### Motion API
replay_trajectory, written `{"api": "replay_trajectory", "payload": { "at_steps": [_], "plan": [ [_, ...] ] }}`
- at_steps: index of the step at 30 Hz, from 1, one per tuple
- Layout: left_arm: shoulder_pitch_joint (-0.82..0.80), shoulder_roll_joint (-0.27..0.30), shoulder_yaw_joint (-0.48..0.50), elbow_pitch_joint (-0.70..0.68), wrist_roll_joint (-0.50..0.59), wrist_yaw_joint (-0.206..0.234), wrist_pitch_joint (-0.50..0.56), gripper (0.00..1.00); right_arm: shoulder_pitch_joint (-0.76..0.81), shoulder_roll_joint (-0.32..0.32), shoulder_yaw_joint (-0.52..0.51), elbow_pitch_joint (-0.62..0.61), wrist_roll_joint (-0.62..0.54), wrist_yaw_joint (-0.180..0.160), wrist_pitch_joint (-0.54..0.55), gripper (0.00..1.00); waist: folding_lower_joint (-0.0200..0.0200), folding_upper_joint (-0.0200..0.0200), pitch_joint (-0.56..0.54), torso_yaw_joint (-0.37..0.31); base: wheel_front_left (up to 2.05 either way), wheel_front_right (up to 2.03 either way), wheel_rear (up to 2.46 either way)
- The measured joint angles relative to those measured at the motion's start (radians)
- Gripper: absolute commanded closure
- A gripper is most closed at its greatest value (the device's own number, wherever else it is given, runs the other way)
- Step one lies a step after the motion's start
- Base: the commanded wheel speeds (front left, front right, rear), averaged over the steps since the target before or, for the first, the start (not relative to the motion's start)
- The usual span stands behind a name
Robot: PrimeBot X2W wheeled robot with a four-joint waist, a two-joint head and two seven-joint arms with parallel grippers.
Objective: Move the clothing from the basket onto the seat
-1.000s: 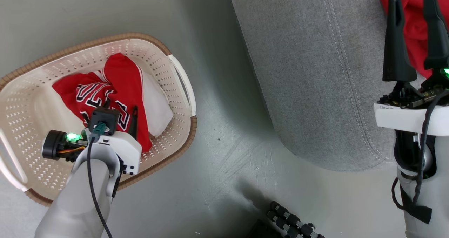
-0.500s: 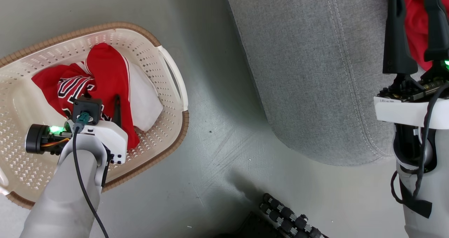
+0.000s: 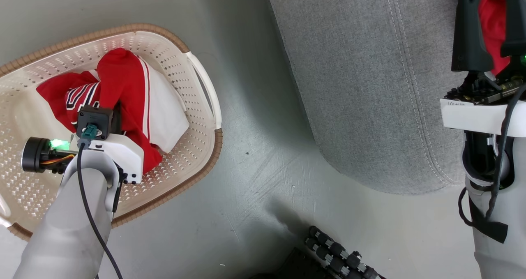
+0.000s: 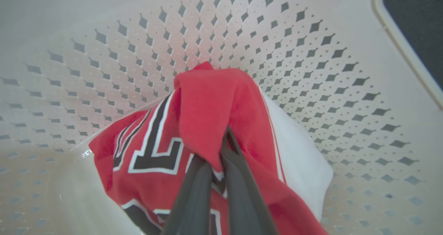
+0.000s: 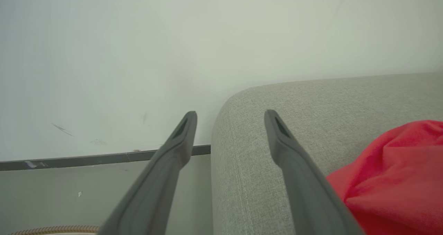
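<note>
While a fold of the red jersey [image 3: 123, 77] is pinched by the left fingers [image 4: 193, 200] inside the basket [image 3: 164, 53], a slow, straight lift is advised so trailing cloth clears the rim; over the seat [image 3: 361, 86], the right fingers [image 5: 178, 148] are spread, empty, beside a second jersey [image 5: 398, 179].

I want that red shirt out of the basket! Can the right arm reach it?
Probably not: the right arm is over by the seat, across the floor from the basket. The left arm has its jaws shut on the shirt.
</note>
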State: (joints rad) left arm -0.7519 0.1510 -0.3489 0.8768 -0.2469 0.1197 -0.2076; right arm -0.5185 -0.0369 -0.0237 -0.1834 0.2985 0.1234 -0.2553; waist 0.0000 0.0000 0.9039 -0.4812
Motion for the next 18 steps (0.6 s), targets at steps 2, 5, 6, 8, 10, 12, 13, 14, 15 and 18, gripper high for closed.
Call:
{"api": "replay_trajectory", "payload": {
  "at_steps": [2, 5, 6, 8, 10, 12, 13, 14, 15, 18],
  "plan": [
    [0.000, 0.005, -0.001, -0.005, 0.000, -0.002, -0.007, 1.00, -0.004, 0.000, -0.001, 0.002, 0.000, 0.000, 0.000, 0.00, 0.0000, 0.0000, -0.004, 0.003, 0.00, 0.00, 0.00],
    [0.000, 0.012, -0.001, -0.018, 0.000, -0.010, -0.016, 1.00, -0.004, 0.000, -0.001, 0.010, 0.000, 0.000, 0.000, 0.00, 0.0000, 0.0000, -0.012, 0.010, 0.00, 0.00, 0.00],
    [0.000, 0.013, -0.001, -0.024, 0.000, -0.015, -0.020, 1.00, -0.004, 0.000, -0.001, 0.012, 0.000, 0.000, 0.000, 0.00, 0.0000, 0.0000, -0.015, 0.012, 0.00, 0.00, 0.00],
    [0.000, 0.014, -0.002, -0.040, 0.000, -0.019, -0.024, 1.00, -0.004, 0.000, -0.001, 0.021, -0.001, 0.000, 0.000, 0.00, 0.0000, 0.0000, -0.022, 0.018, 0.00, 0.00, 0.00],
    [0.000, 0.017, -0.011, -0.057, 0.002, -0.034, -0.028, 1.00, -0.004, 0.000, -0.001, 0.029, -0.002, 0.000, 0.000, 0.00, 0.0000, 0.0000, -0.030, 0.023, 0.00, 0.00, 0.00],
    [0.001, 0.019, -0.024, -0.077, 0.007, -0.046, -0.032, 1.00, -0.004, 0.000, -0.002, 0.034, -0.011, 0.000, 0.000, 0.00, 0.0000, 0.0000, -0.038, 0.030, 0.00, 0.00, 0.00],
    [0.001, 0.019, -0.028, -0.089, 0.011, -0.052, -0.032, 1.00, -0.004, 0.000, -0.002, 0.036, -0.013, 0.000, 0.000, 0.00, 0.0000, 0.0000, -0.043, 0.033, 0.00, 0.00, 0.00],
    [0.001, 0.020, -0.033, -0.101, 0.012, -0.053, -0.033, 1.00, -0.004, 0.000, -0.003, 0.039, -0.018, 0.000, 0.000, 0.00, 0.0000, 0.0000, -0.048, 0.036, 0.00, 0.00, 0.00],
    [0.001, 0.020, -0.034, -0.115, 0.012, -0.054, -0.033, 1.00, -0.004, 0.000, -0.004, 0.042, -0.024, 0.000, 0.000, 0.00, 0.0000, 0.0000, -0.053, 0.040, 0.00, 0.00, 0.00],
    [0.001, 0.024, -0.035, -0.165, 0.013, -0.063, -0.041, 1.00, -0.004, 0.000, -0.006, 0.055, -0.039, 0.000, 0.000, 0.00, 0.0001, 0.0000, -0.070, 0.051, 0.00, 0.00, 0.00]
  ]
}}
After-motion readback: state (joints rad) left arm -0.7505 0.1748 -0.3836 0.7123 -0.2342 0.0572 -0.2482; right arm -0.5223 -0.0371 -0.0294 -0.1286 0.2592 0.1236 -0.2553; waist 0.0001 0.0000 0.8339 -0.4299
